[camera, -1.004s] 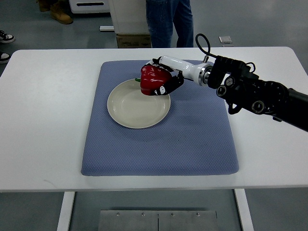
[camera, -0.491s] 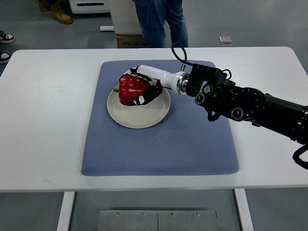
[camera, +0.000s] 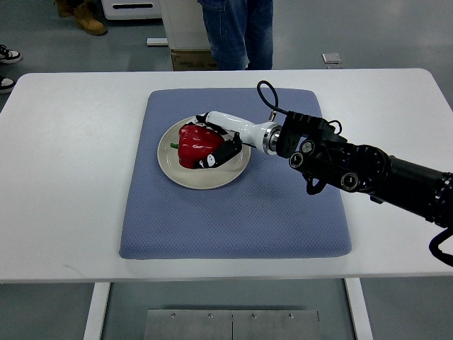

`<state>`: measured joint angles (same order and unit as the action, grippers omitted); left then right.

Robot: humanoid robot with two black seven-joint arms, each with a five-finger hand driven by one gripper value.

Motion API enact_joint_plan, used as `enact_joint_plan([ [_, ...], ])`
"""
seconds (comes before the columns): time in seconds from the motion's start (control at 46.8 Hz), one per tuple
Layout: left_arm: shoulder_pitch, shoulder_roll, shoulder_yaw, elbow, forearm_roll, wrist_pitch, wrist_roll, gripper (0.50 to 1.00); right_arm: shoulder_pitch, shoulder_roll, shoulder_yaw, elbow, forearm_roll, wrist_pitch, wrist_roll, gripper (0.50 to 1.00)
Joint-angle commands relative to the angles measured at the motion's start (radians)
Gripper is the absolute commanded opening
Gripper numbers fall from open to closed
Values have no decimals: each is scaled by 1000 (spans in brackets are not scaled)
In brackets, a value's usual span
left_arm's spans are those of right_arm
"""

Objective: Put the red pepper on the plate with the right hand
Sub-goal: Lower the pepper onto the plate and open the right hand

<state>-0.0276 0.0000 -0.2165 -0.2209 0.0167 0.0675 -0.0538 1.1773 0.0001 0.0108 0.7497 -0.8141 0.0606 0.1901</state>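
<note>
A red pepper (camera: 194,144) with a green stem sits low over the cream plate (camera: 185,175), which lies on the blue mat. My right hand (camera: 214,144) is wrapped around the pepper from the right and behind, white and black fingers curled on it. Its black arm comes in from the right edge across the mat. Whether the pepper rests on the plate I cannot tell. The left arm does not show.
The blue mat (camera: 233,212) covers the middle of the white table (camera: 64,177). A person in jeans (camera: 237,32) stands behind the table's far edge, next to a white box. Shoes are visible on the floor at the upper left.
My right hand has carried the pepper leftward from the plate's far right rim to over the plate, then lowered it toward the plate's middle. The person behind has shifted slightly.
</note>
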Motion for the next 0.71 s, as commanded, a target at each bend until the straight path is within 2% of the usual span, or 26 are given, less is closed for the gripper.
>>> enact_joint_plan([
  [0.0, 0, 0, 0, 0, 0, 0, 0, 1000, -7, 0, -2, -1, 0, -10, -1, 500],
  [0.321, 0, 0, 0, 0, 0, 0, 0, 1000, -19, 0, 0, -12, 0, -35, -6, 500],
  [0.449, 0, 0, 0, 0, 0, 0, 0, 1000, -19, 0, 0, -13, 1, -35, -6, 813],
  [0.513, 0, 0, 0, 0, 0, 0, 0, 1000, -19, 0, 0, -13, 1, -35, -6, 876],
  [0.577, 0, 0, 0, 0, 0, 0, 0, 1000, -19, 0, 0, -13, 1, -35, -6, 966],
  [0.684, 0, 0, 0, 0, 0, 0, 0, 1000, -18, 0, 0, -12, 1, -35, -6, 995],
])
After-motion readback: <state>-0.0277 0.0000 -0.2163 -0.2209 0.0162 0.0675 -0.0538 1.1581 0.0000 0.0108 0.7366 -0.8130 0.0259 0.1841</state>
